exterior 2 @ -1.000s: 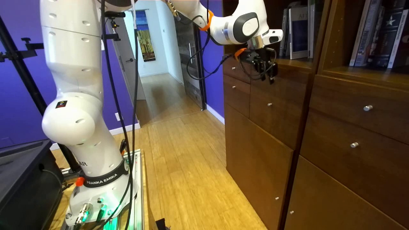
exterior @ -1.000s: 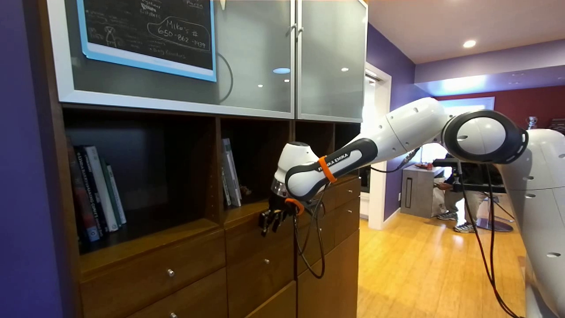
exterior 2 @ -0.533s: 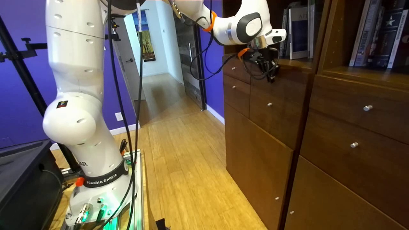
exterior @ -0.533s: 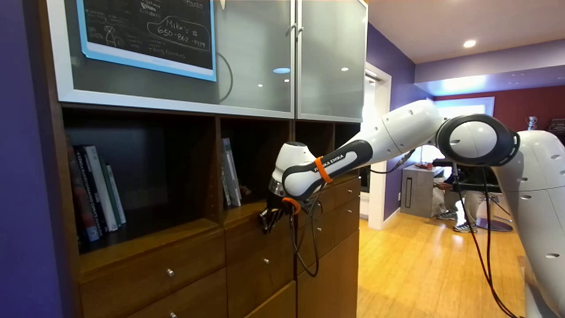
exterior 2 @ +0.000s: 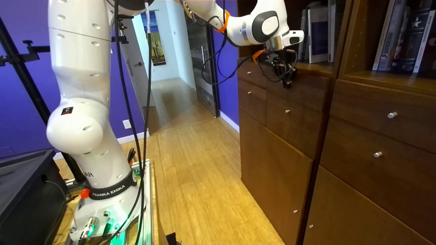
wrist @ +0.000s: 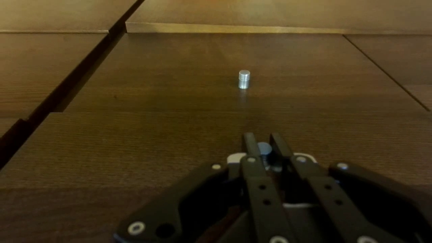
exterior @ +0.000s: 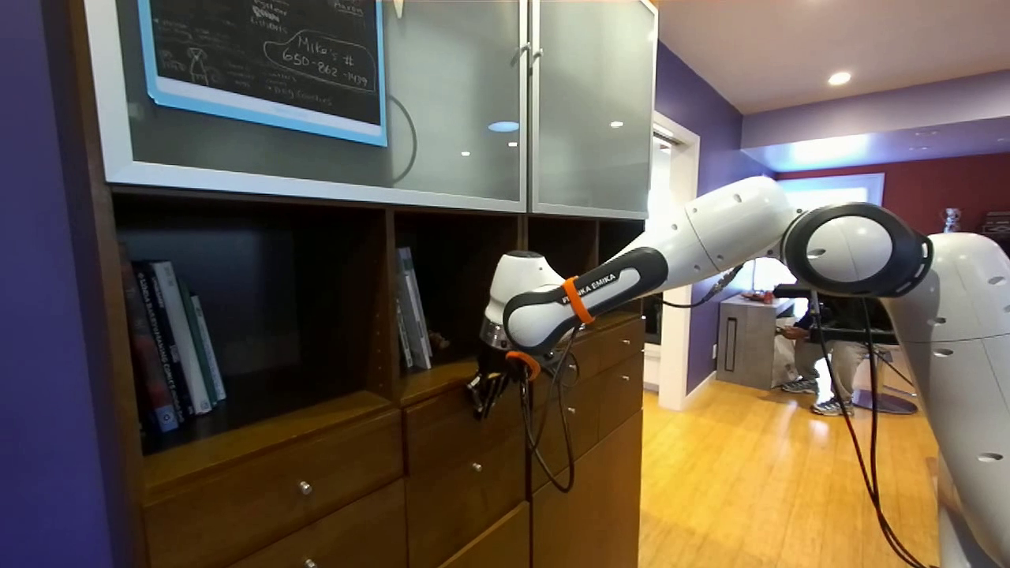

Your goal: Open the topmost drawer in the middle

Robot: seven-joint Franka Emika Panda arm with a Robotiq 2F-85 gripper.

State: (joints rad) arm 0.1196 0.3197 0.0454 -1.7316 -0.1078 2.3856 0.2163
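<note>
At the top of the middle column: the topmost drawer (wrist: 192,145); its plain front stands slightly proud of the drawer below (wrist: 185,84), so I judge the opening barely started. Its inside is not shown.
Knob (wrist: 265,149): short, metal, set between the 2 fingers of the pincer (wrist: 264,143); chosen, I take it, because the flat front offers no other hold.
Pincer: drawn in close and, it appears, pinching the knob, 1 finger to each side, likely to keep the pull centred.
Arm (exterior: 738,221): in both exterior views its wrist is above the knob and the fingers tip downward, probably to reach the knob from over the front.
Lower knob (wrist: 244,79): well apart from the fingers, so it should not be caught.
Books (exterior: 416,315): leaning in the shelf compartment (exterior: 469,276) above, presumably propping each other.
Next pull: probably straight outward; on so small a knob, tilting could make the fingers slip.
</note>
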